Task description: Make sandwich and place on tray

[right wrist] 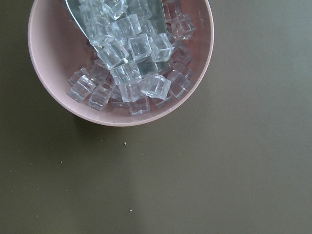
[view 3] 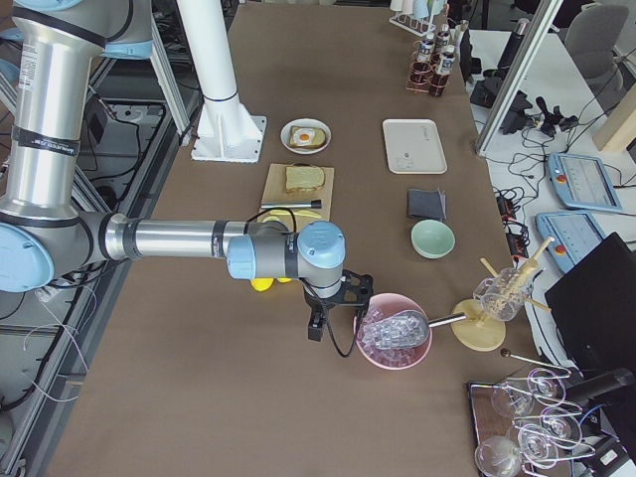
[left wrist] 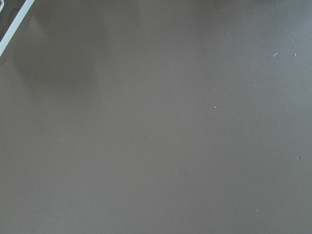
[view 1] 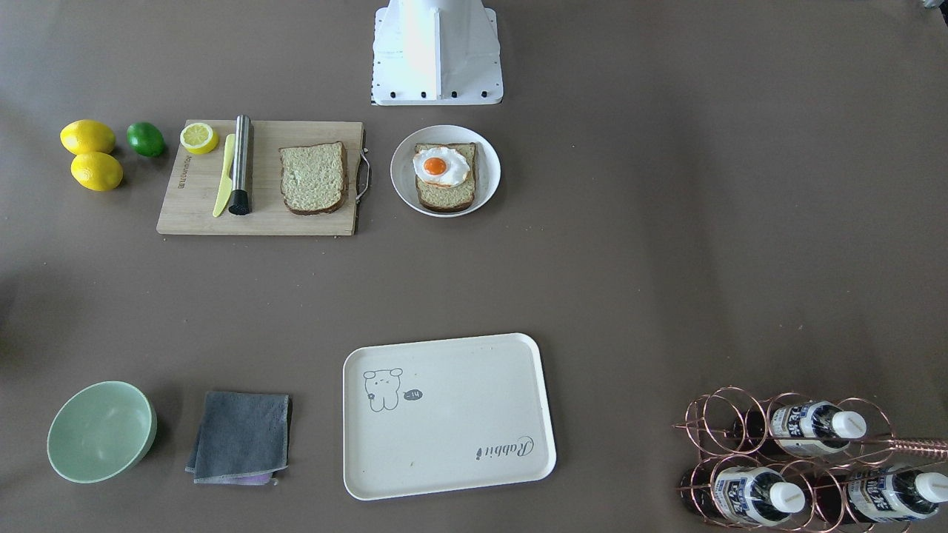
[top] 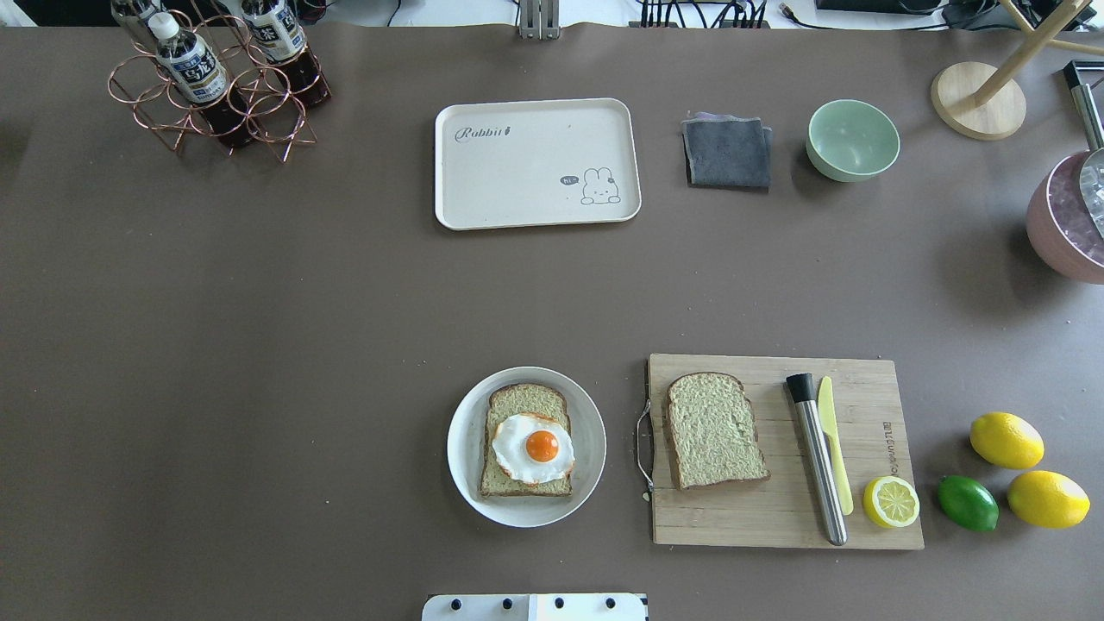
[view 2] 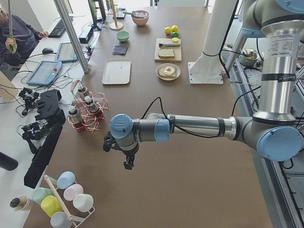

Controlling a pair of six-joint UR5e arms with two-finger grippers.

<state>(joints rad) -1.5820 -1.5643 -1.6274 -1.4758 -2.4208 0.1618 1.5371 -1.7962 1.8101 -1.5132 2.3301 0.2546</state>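
The sandwich (top: 528,440) is seen well apart from both grippers and is not yet put together. The left gripper (view 2: 127,163) is shown only in the side view from the table's left end, pointed down above the brown table (left wrist: 156,146). Whether its fingers are parted or closed cannot be told. The right gripper (view 3: 316,324) is likewise shown only in the side view from the right end, so the state of its fingers cannot be told either. It is hung just beside a pink bowl (right wrist: 46,92) filled with clear ice cubes (right wrist: 129,53), in which a metal scoop (right wrist: 76,9) is laid. Near the left gripper a copper wire rack (view 2: 90,118) of bottles is stood. Further out, close to the robot's base, a round white plate (top: 464,466) is set, and on it one bread slice is laid with a fried egg (top: 542,446) on top. The second slice (top: 714,429) is laid on the wooden cutting board (top: 759,522) just beside the plate, together with a steel rod (top: 818,461), a yellow-green knife (top: 835,448) and a lemon half (top: 891,502). The tray (top: 517,181) is placed across the table, well apart from the plate
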